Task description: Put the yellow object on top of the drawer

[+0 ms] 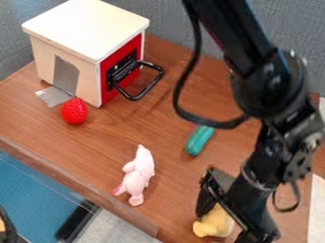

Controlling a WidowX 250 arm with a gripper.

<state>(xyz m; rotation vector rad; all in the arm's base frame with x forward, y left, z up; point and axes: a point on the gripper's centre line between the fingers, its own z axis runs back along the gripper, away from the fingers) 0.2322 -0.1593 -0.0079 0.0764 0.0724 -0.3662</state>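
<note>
The work appears to be at the grasping step: the yellow object [215,223] is low in the frame, right of centre, on the wooden table [171,180], while the drawer [89,23] that should receive it stands in the upper left. The gripper [223,227] is down at the yellow object, with its fingers spread. The next move probably calls for closing them firmly around the soft-looking shape, checking that it is held, and only then lifting.

The yellow object lies in the opening between the fingers, just beside the left-hand one in the picture and partly covered by it; whether they touch cannot be told. A little table seems to show on the other side, so a small shift might centre the grasp.

After that, the carry would run towards the upper left, high enough to pass over the pink toy [139,173] and the red strawberry [74,111]. The pale flat top of the drawer looks roomy, though a release near its edge could let the rounded object roll off
</note>
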